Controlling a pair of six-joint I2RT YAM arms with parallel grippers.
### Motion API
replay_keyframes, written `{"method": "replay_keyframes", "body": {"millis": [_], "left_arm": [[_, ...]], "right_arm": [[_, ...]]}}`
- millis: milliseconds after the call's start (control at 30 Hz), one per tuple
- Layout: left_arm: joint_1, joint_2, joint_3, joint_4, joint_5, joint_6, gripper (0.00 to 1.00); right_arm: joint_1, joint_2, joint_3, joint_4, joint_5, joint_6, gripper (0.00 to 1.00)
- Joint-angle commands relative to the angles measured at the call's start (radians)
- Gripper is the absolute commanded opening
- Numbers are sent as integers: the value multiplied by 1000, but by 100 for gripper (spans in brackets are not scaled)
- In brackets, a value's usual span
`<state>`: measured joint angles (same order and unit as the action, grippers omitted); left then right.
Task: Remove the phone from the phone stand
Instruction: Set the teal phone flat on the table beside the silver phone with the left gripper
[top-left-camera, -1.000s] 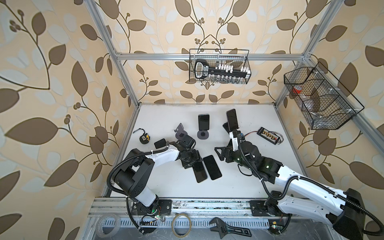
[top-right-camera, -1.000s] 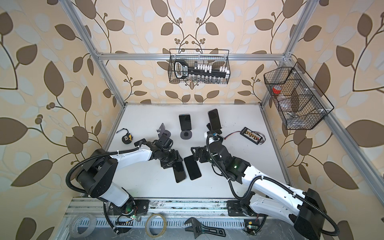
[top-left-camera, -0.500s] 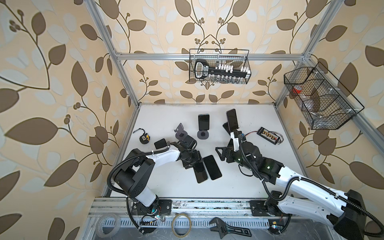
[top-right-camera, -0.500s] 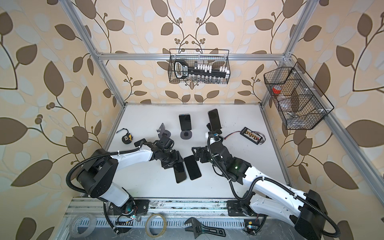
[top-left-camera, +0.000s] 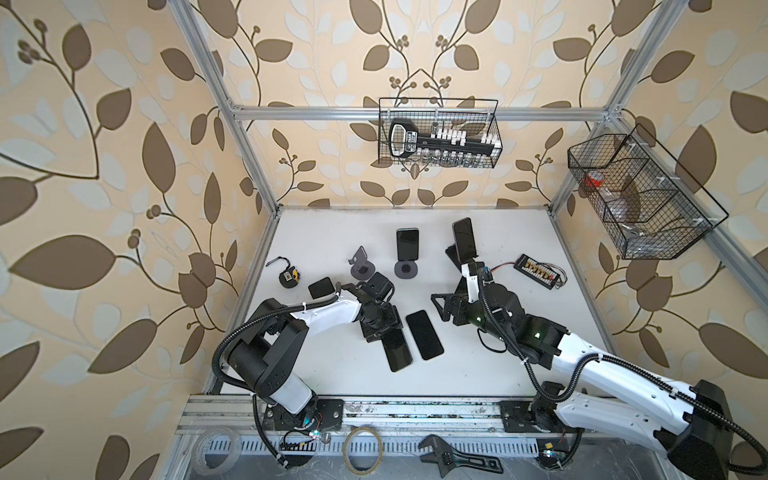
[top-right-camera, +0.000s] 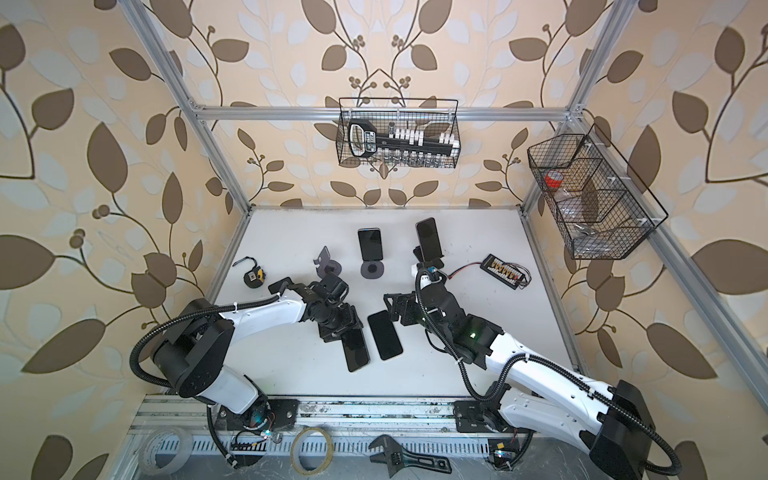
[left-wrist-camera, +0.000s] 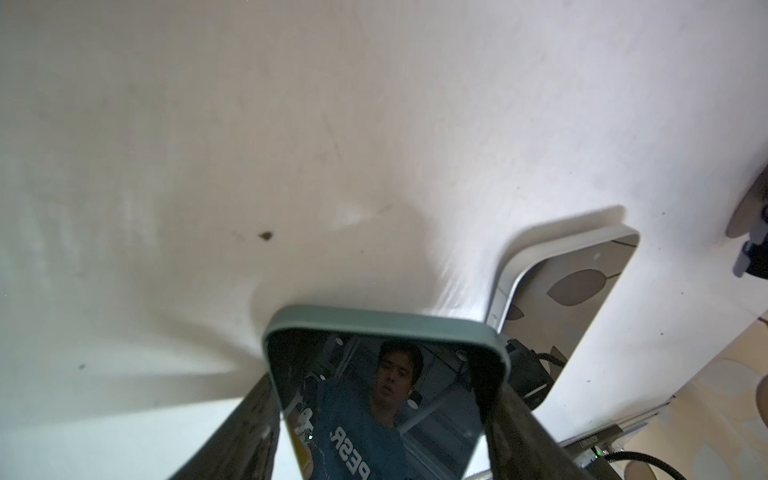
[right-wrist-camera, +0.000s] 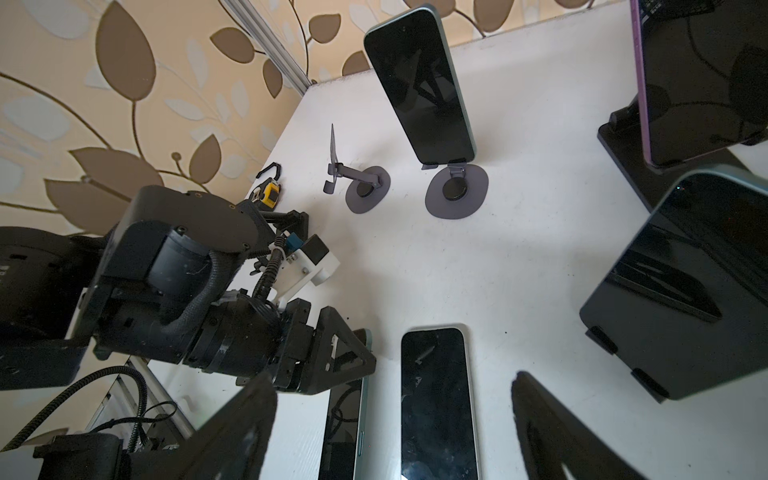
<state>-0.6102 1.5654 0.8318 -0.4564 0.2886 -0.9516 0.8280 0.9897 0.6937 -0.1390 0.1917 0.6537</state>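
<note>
Left wrist view: left gripper clamps the teal-cased phone between its fingers; right gripper gapes empty

- Both top views look down from high above my base rail, far off, and share the whole table.
- My left wrist camera sits near the teal-cased phone, facing the tabletop.
- My right wrist camera looks low across the table; both wrist views share the white-edged phone lying flat.
</note>
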Motion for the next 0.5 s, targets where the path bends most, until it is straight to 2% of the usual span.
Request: {"method": "replay_keyframes", "body": {"millis": [0, 467], "left_arm": [[-12, 30, -25, -101, -53, -16, 41], [-48, 83, 13, -90, -51, -55, 41]], "right_arm": [[-7, 6, 10, -11, 16, -12, 90], [-8, -17, -7, -13, 25, -3, 92]]}}
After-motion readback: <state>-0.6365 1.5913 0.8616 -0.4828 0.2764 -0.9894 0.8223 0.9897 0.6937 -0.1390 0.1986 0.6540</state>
